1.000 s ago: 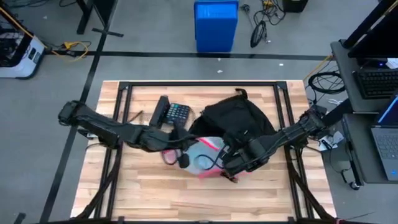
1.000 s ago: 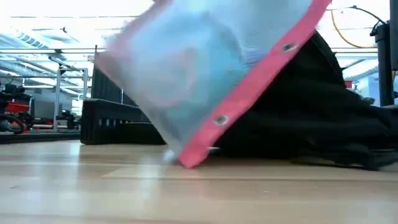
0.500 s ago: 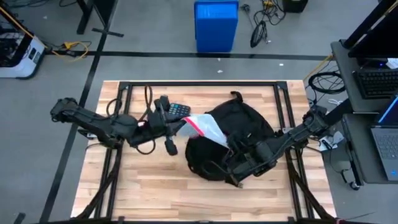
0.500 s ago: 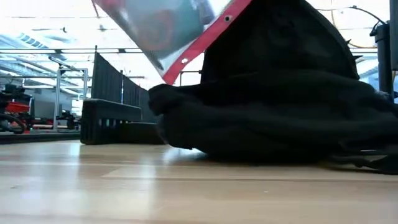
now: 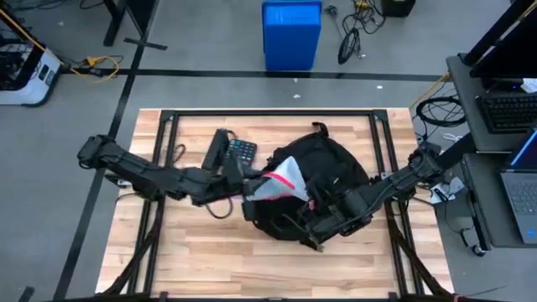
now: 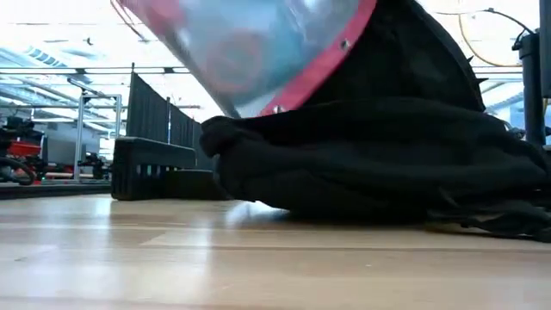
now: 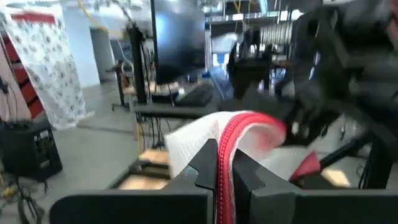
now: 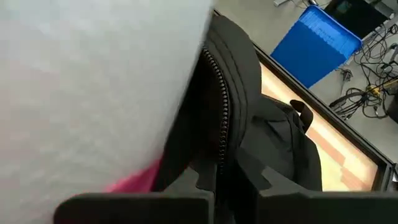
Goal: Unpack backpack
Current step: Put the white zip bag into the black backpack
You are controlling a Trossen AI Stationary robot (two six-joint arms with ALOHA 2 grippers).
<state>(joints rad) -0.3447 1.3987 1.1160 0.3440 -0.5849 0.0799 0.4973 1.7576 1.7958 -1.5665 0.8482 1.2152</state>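
The wooden surface (image 5: 210, 243) carries everything, framed by dark rails along its edges. Near its middle, a little toward the right, lies the backpack (image 5: 323, 172), a rounded heap of black fabric; in the low view it (image 6: 387, 146) fills the right half of the picture and rests flat on the boards. In the right wrist view its zipper edge (image 8: 221, 124) runs along an open lip of black cloth.

Over the backpack's near-left part sits a translucent pouch (image 5: 279, 180) with a pink-red border, lifted clear of the boards; the low view shows it (image 6: 258, 43) hanging tilted above the black fabric, its pink edge studded with small metal eyelets. The left tool (image 5: 249, 186) reaches in from the left side and pinches the pouch's red zipper edge (image 7: 231, 140) between its two dark fingers (image 7: 202, 168), which are pressed close on either side of the strip.

The right tool (image 5: 317, 225) comes in from the right and lies at the backpack's near edge. In its wrist view its fingers (image 8: 205, 177) are squeezed together on the black fabric just beside the zipper.

Just left of the backpack's far side, a black desk phone lies on the boards, its handset to the left of its keypad. Beyond the surface a blue bin (image 5: 291, 33) stands on the grey floor.
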